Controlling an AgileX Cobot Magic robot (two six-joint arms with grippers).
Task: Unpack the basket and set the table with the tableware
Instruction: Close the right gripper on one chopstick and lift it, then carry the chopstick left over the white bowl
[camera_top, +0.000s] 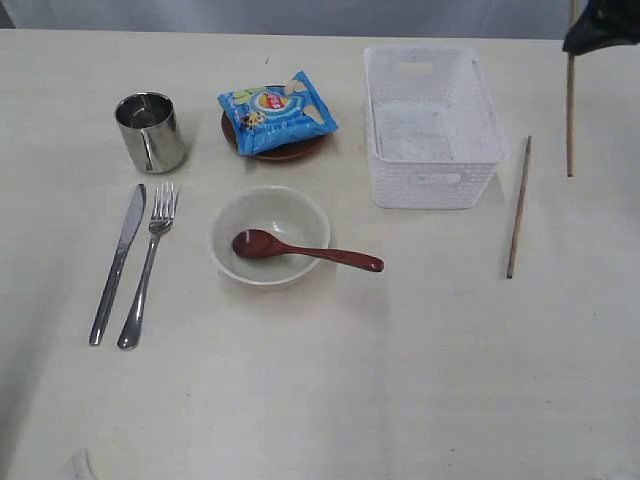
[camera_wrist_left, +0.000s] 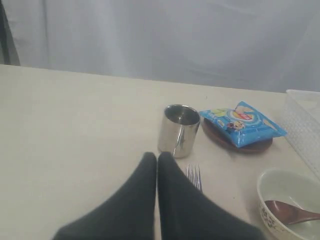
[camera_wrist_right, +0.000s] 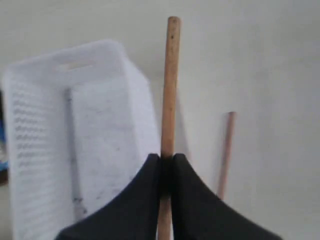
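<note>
While one chopstick (camera_top: 518, 207) lies beside the basket (camera_top: 436, 185), right jaws clamp another chopstick (camera_wrist_right: 170, 75).

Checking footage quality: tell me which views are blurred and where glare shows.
Right wrist view: held chopstick and basket soft, out of focus. Left wrist view: left gripper blurred, cup sharper. Exterior view: sharp, evenly lit, reflections on the cup.

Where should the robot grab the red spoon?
Probably on the spoon handle, coming from above with the jaws across it. Its scoop lies down inside the bowl, but the slim handle pokes out over the rim, where it is easy to reach.
</note>
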